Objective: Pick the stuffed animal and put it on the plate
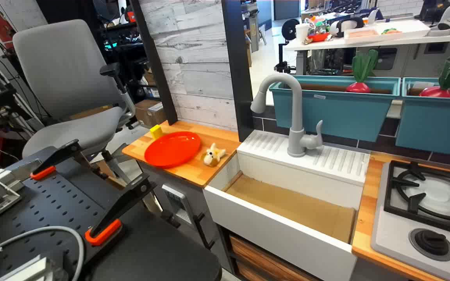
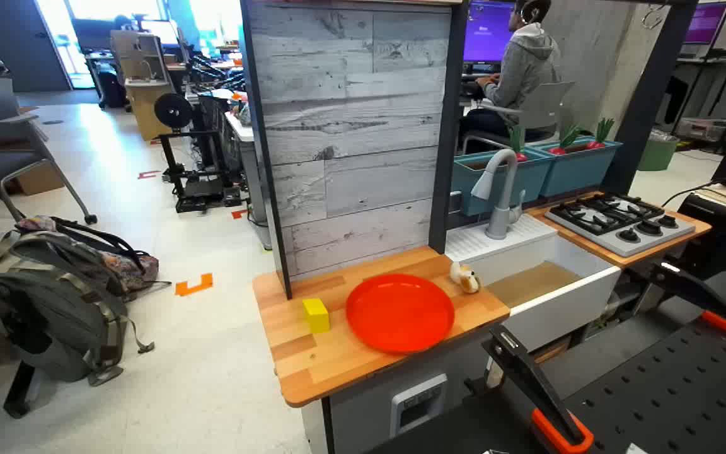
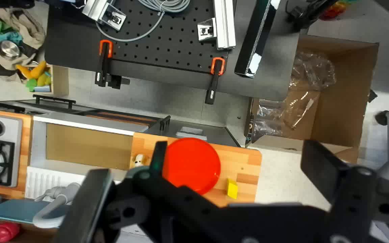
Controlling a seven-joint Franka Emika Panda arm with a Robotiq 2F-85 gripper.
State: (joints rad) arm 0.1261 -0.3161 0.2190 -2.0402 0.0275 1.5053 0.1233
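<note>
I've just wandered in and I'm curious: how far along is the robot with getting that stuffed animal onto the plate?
Done: no part of the move yet; the stuffed animal rests on the wooden counter beside the plate, not on it. In hand: nothing; in the wrist view the pincer is open and empty. Left: picking it up, carrying it over and setting it down.

My black gripper [image 3: 236, 160] filled the six o'clock side of the wrist view, dark and out of focus. I held my two fingers [image 3: 159, 157] spread wide, a broad gap between them. From my linkage [image 3: 181, 204], one finger stood toward ten o'clock, its tip leaning to one; the other stood toward two, its tip leaning to eleven.
</note>
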